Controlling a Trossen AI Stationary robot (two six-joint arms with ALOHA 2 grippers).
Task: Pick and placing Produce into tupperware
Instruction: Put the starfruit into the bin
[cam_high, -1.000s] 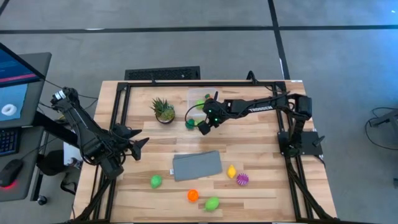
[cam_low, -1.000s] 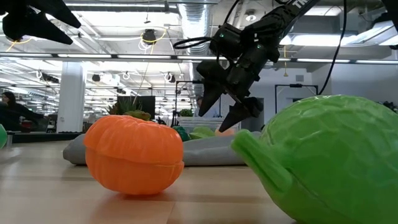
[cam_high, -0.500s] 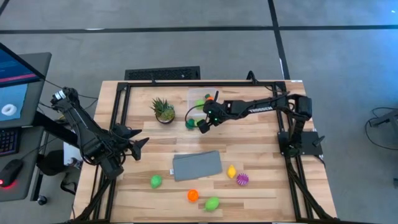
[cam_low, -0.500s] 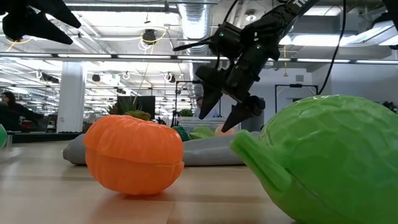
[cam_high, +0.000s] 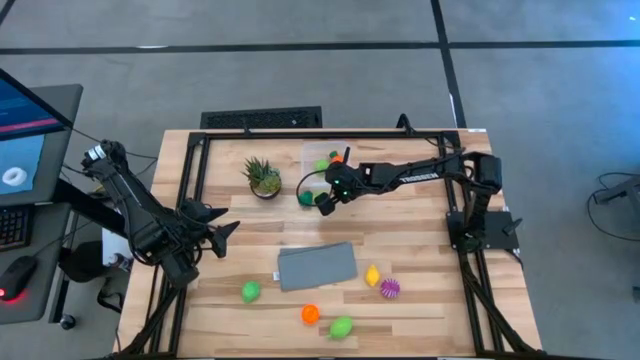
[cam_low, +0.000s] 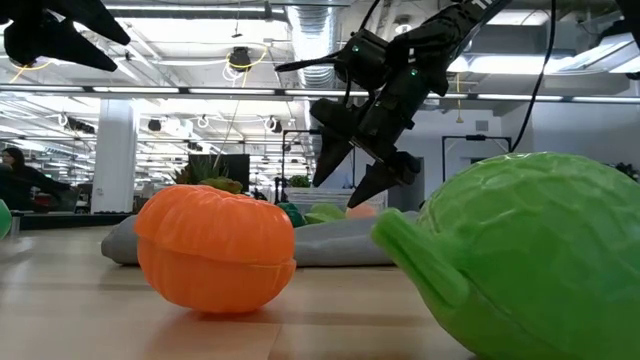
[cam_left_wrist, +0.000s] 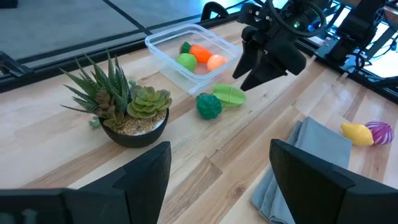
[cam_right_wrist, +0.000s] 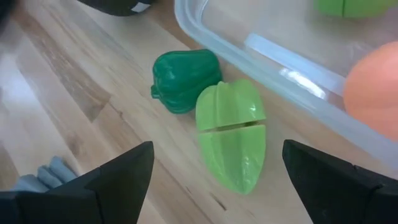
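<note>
1. In the low view a big light-green vegetable and an orange fruit fill the foreground and hide most of the table behind them; only slivers of the grey cloth show between the two.
2. The tupperware sits near the far edge of the table, just beside the potted plant. In the high view the right arm partly covers it; the left wrist view shows three pieces inside: green, orange and peach.
3. A dark-green pepper and a light-green ribbed piece lie touching each other on the table, just outside the tub wall.
4. The right gripper hangs above those two pieces, tilted down, jaws spread and holding nothing.
5. The left gripper waits near the left edge of the table, raised, jaws apart and empty.
6. Toward the near edge lie a green piece, a yellow one and a spiky purple one.
</note>
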